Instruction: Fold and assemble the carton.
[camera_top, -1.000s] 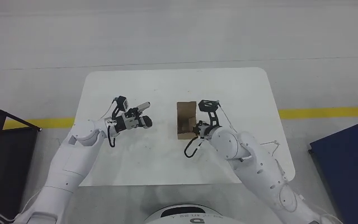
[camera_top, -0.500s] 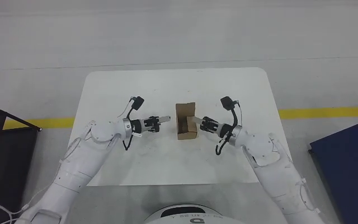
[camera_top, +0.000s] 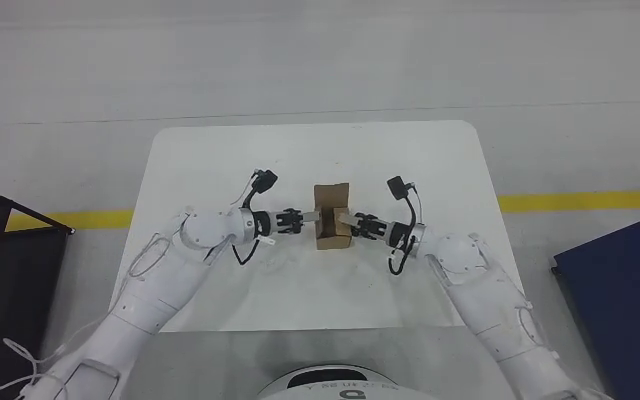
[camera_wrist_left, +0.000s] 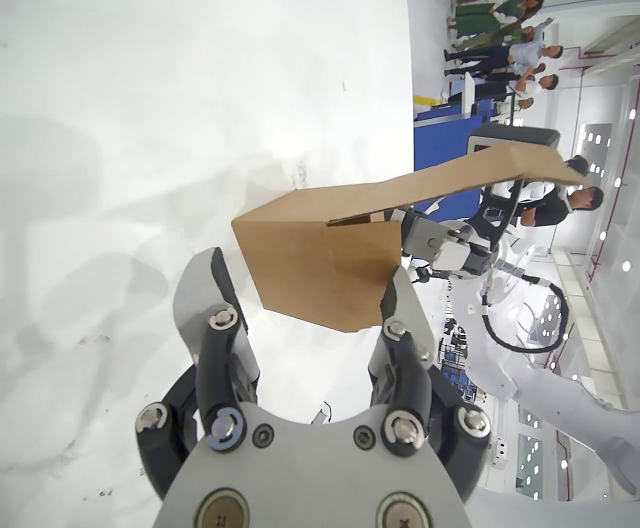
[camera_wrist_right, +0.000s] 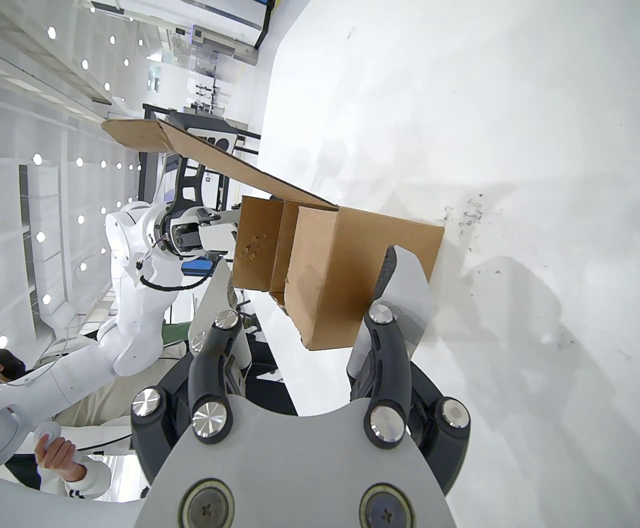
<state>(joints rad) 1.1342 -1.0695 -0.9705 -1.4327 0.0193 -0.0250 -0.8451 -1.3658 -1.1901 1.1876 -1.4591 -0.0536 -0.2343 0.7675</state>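
Note:
A small brown carton stands at the middle of the white table, its long lid flap raised and its top open. My left gripper is level with the table at the carton's left side, open, its fingers straddling the carton's side wall; one fingertip touches the wall's edge. My right gripper is at the opposite side, open, with the carton's near wall between its fingers. The raised flap shows there too.
The table's far half and both outer sides are bare. Off the table, a black frame stands at the left and a blue object at the right. A yellow line runs across the floor.
Both grippers have closed in on the carton from either side: the left moved right across the table, the right came back in from the right. The carton stayed in place.

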